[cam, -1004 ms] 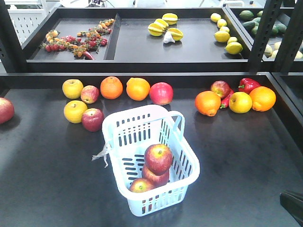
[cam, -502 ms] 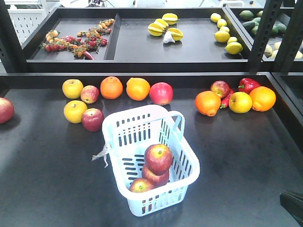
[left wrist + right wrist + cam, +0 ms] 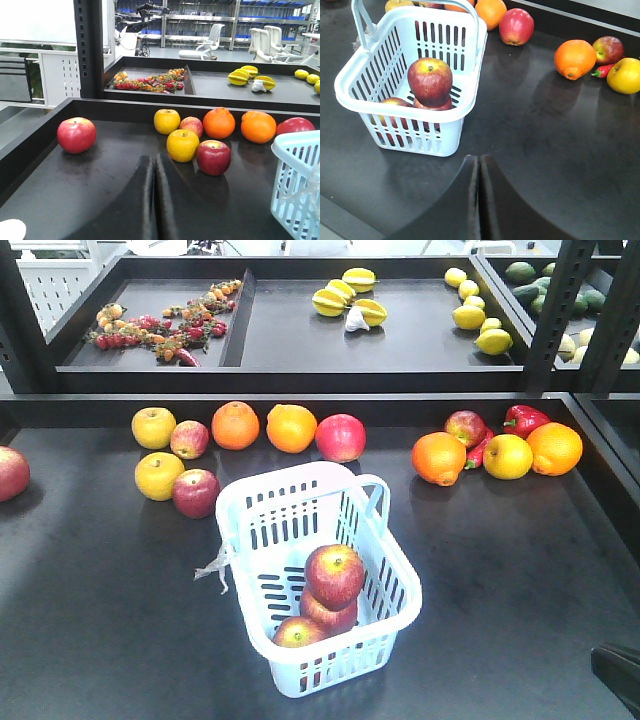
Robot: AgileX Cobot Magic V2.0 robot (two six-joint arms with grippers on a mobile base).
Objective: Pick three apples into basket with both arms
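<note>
Red apples [image 3: 334,575] stacked, third possibly half-hidden

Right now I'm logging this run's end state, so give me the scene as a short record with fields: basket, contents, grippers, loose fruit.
basket: pale blue basket upright on the black table
contents: three apples inside, one sitting on top of the other two
left gripper: fingers closed together, holding nothing, low over the table
right gripper: fingers closed together, holding nothing, well to the right of the basket
loose fruit: red apples, oranges and yellow fruits beyond the basket; one red apple alone at far left
</note>
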